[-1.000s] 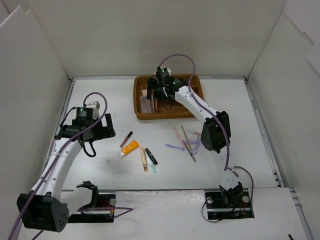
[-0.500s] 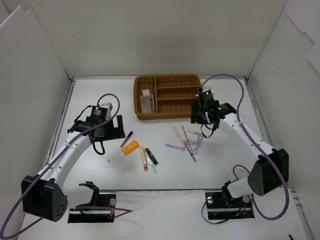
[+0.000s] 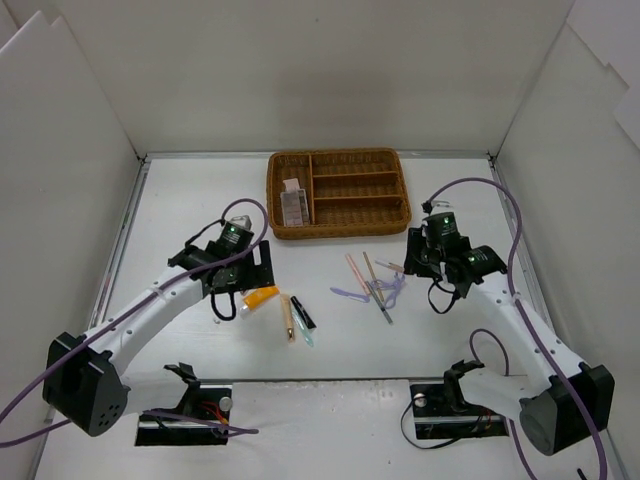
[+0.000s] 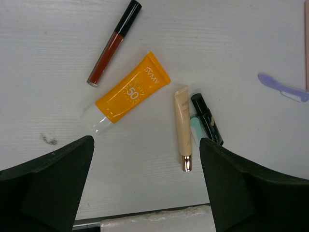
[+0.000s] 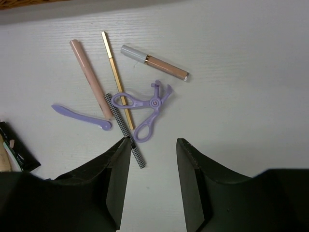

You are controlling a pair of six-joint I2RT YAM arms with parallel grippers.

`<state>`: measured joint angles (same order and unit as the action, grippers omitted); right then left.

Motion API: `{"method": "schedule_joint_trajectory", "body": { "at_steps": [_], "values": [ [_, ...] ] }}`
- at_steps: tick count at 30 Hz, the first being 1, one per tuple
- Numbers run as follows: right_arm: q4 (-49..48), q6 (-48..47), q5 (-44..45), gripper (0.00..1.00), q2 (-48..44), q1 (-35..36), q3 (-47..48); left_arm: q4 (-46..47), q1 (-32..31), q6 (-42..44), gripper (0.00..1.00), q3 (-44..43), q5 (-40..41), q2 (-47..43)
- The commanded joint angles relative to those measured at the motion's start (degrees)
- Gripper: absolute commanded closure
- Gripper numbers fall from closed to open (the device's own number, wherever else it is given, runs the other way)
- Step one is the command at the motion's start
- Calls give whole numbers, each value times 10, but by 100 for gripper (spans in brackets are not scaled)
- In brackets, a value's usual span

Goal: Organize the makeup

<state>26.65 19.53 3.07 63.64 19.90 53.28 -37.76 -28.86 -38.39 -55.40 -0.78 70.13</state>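
Orange tube [image 4: 126,94]: lying on the table [image 4: 231,43] by a red lip gloss [image 4: 113,43]; only the left wrist view is showing its "50".
Left gripper [image 4: 147,174]: hanging wide open over the tube, holding nothing.
Right gripper [image 5: 152,164]: hovering half open, empty, above the lilac curler [image 5: 153,102].
Change: right gripper is coming away from the wicker tray [image 3: 338,232]; left gripper is nearing the tube.

1. Your tabletop [image 4: 251,43]: white, matt, with a fine grain up close.
2. The tray [image 3: 340,233]: woven brown wicker, rough.
3. The orange tube [image 4: 128,93]: smooth glossy plastic with a translucent cap.
4. The lilac curler [image 5: 154,103]: smooth plastic.
5. The gold pencil [image 5: 115,72]: metallic sheen.
6. Your left fingers [image 4: 48,188]: matt black plastic.
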Motion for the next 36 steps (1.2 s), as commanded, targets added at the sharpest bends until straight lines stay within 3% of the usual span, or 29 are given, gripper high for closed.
{"method": "schedule_joint_trajectory", "body": {
  "at_steps": [1, 6, 14, 36],
  "values": [
    [-16, -5, -23, 61, -28, 0, -20, 16, -27, -62, 16, 8, 51, 1],
    [-13, 1, -54, 63, -55, 1, -34, 3, -61, -85, 27, 13, 73, 21],
    [-7, -3, -68, 63, -95, 2, -48, 4, -82, -55, 31, 21, 104, 38],
    [-9, -19, -100, 62, -116, 5, -60, 96, -6, 112, 39, 68, 51, 158]
  ]
}}
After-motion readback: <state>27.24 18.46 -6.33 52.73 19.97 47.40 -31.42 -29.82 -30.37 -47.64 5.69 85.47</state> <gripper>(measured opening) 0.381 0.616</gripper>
